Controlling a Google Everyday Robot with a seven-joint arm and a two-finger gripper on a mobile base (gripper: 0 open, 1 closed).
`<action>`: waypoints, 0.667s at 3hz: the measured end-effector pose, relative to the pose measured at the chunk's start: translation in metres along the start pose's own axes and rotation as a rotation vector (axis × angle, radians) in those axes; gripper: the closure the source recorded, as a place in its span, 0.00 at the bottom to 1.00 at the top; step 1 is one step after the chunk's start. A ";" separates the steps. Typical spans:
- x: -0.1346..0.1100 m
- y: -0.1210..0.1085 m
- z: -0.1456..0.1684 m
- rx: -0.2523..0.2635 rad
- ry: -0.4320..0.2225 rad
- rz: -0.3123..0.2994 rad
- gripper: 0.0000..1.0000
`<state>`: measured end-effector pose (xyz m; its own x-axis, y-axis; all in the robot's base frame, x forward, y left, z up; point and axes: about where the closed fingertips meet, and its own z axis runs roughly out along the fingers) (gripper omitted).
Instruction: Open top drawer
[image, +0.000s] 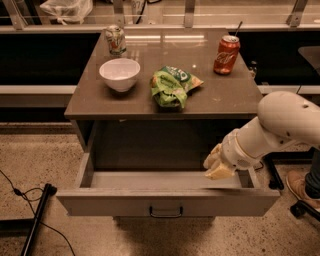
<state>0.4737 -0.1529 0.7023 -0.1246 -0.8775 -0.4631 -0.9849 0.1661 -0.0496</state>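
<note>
Office/lab break area, speckled floor (30, 150), snack counter (225, 102) w/ soda can (226, 55), chip bag (172, 87), end effector (217, 167) over top drawer (125, 202) tray

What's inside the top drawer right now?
The top drawer stands pulled out, and the visible part of its grey floor shows no items. The gripper hangs over the right end and covers that corner. The front wall hides the nearest strip.

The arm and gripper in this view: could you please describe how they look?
The arm is smooth, rounded and white, with a ringed wrist joint. The cream gripper sits over the right side of the top drawer.
</note>
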 end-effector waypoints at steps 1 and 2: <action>0.000 -0.008 0.031 -0.009 -0.012 0.006 0.88; 0.006 -0.003 0.055 -0.047 -0.015 0.009 1.00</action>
<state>0.4830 -0.1340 0.6508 -0.1325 -0.8693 -0.4762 -0.9883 0.1526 -0.0036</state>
